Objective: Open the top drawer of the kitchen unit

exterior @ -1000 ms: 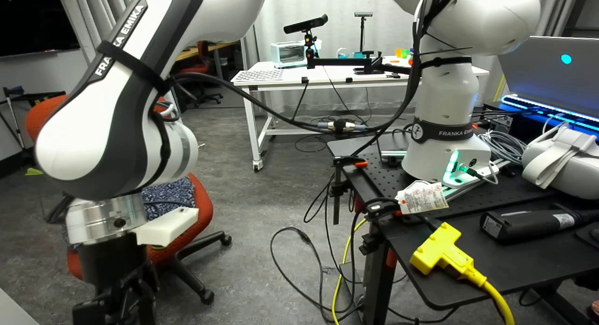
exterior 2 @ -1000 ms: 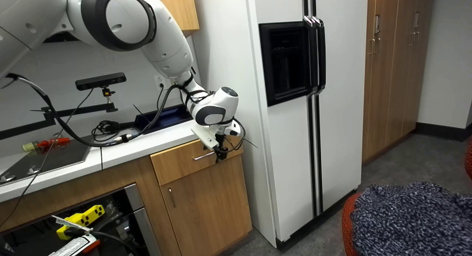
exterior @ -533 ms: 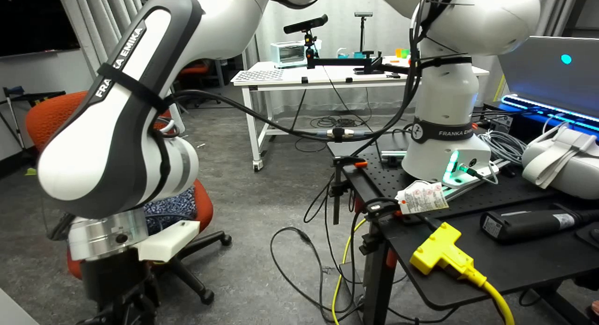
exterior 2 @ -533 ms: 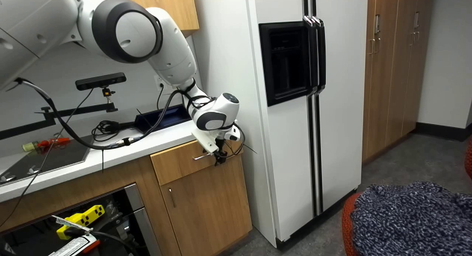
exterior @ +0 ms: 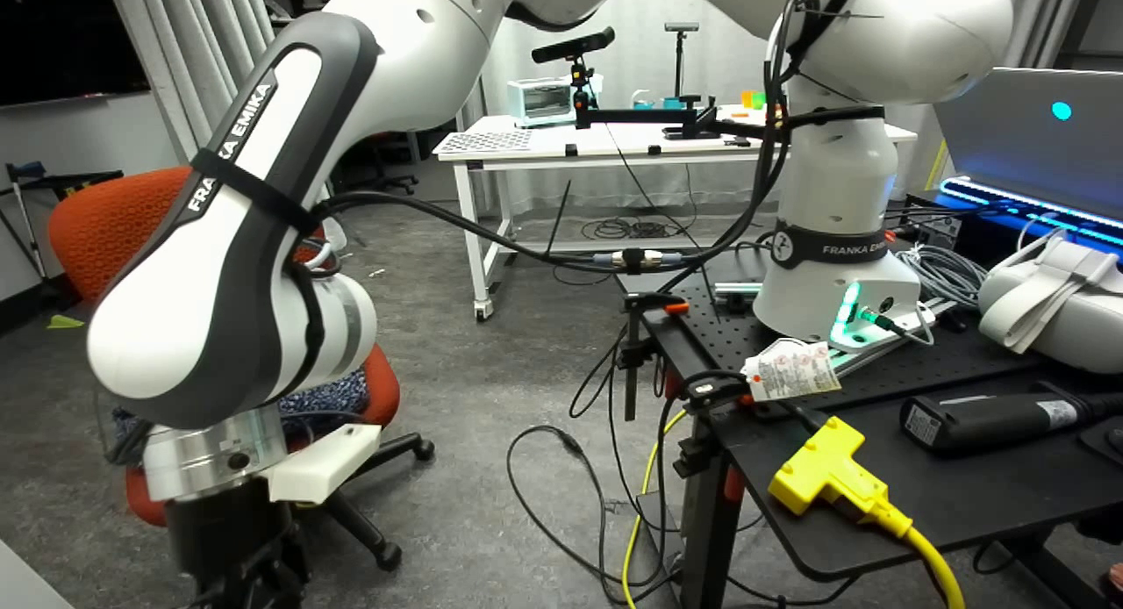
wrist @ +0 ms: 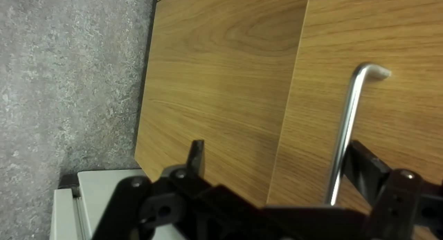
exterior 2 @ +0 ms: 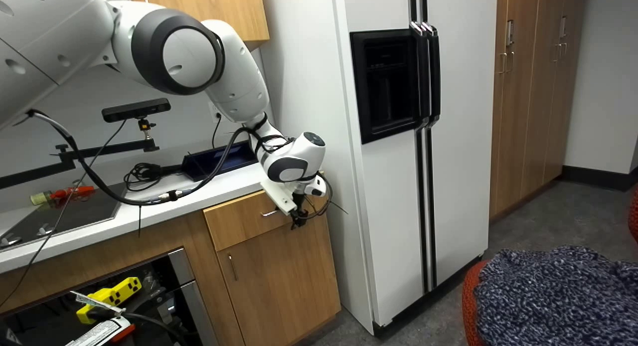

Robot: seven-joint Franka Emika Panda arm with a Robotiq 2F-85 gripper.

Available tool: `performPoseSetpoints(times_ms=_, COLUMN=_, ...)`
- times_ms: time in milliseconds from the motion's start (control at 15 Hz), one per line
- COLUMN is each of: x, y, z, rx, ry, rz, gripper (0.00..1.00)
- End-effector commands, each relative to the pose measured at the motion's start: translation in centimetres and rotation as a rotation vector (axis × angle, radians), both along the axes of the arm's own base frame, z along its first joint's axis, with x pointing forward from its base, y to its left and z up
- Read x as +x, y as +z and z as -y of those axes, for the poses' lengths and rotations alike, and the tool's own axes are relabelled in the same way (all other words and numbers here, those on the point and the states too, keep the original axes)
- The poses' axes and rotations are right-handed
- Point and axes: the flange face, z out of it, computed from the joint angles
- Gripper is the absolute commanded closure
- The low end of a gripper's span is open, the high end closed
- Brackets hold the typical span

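Wrist view, left to right: one black finger (wrist: 196, 155) in front of the flat brown wood door (wrist: 221, 105); a gap; slim silver metal bar handle (wrist: 346, 129), long axis across the closing direction; second black finger (wrist: 365, 171) just beside the handle, contact unclear; flat brown wood top drawer (wrist: 401, 119), apparently closed, under the white worktop (exterior 2: 229, 186). Jaws apart, nothing clamped. Handle looks between them, off-centre; probably squeeze, then pull.
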Motion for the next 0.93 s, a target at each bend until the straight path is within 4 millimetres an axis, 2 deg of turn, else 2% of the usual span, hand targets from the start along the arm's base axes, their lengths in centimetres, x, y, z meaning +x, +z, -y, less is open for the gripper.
performPoseSetpoints(times_ms=0, x=0.2, y=-0.8, z=1.3, rx=-0.04, ry=0.001, rz=-0.013, gripper=0.0)
performPoseSetpoints(times_ms=467, x=-1.6, y=0.0, z=6.4, rx=-0.152, ry=-0.042, rz=-0.029, gripper=0.0)
performPoseSetpoints(times_ms=867, x=-4.8, y=3.3, z=10.5, rx=-0.195, ry=-0.1, rz=-0.028, gripper=0.0)
